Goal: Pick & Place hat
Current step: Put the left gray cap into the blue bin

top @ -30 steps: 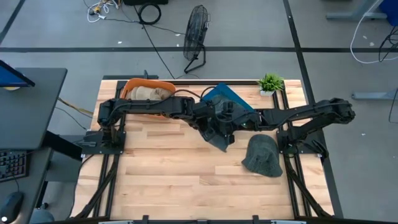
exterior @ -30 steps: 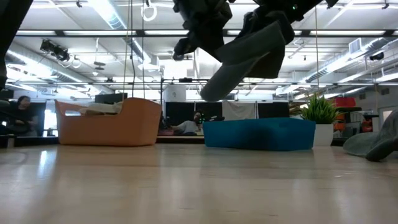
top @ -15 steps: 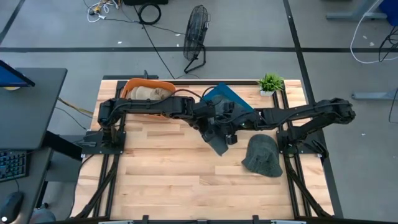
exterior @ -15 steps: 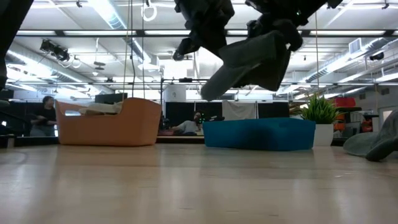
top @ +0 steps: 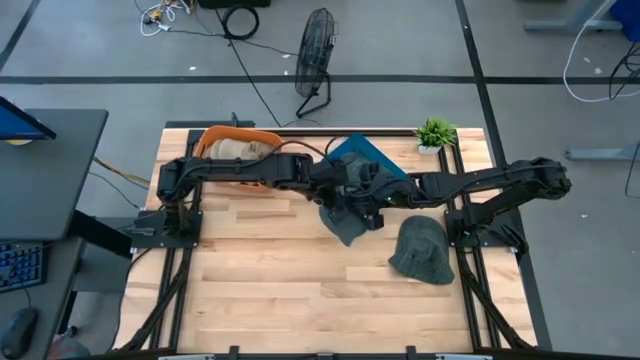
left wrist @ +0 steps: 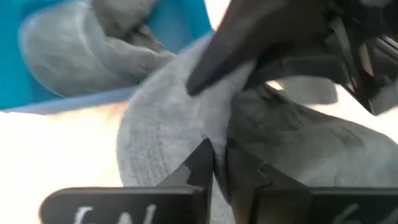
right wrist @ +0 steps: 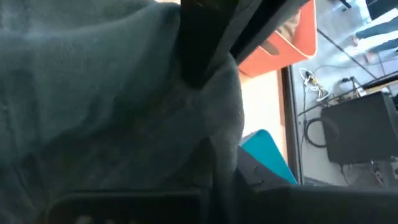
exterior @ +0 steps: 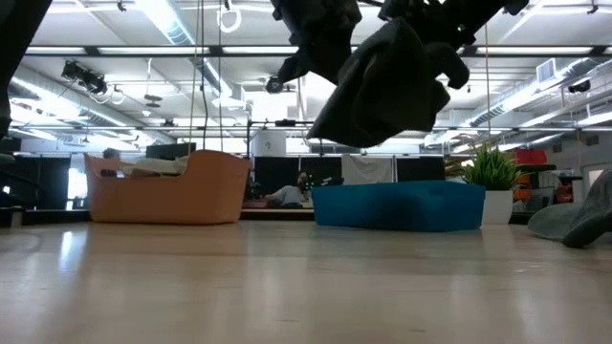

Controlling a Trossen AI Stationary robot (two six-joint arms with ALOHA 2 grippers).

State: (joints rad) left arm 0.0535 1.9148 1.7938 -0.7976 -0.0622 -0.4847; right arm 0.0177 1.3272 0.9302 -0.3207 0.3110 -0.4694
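A grey hat [top: 345, 222] hangs bunched in the air above the middle of the table, between my two grippers, and shows high up in the low view [exterior: 382, 91]. My left gripper [top: 338, 196] comes at it from the table's left and my right gripper [top: 374, 206] from the right. Both are shut on it. A second grey hat [top: 420, 250] lies flat on the table near the right side. My left gripper pinches a fold of the hat's cloth [left wrist: 200, 132] between its two fingers [left wrist: 204, 163], which stand almost together. The hat is lifted clear of the table and hangs below the fingers. My right gripper holds the hat at its upper part [right wrist: 205, 124]. One of its fingers [left wrist: 214, 59] lies on the cloth just beyond my left fingers. The hat fills the left half of the right wrist view and hides the rest of the hold.
A blue bin [top: 365, 155] stands at the far middle, with grey cloth [left wrist: 74, 43] inside it. An orange bin [top: 235, 145] holding pale cloth stands far left, and a small plant [top: 435, 132] at the far right corner. Bare wood lies along the near side.
The hat hung as a long flat flap slanting down below the grippers. It is now gathered into a rounder bunch, higher and closer under them. My right gripper has moved in against it and taken hold.
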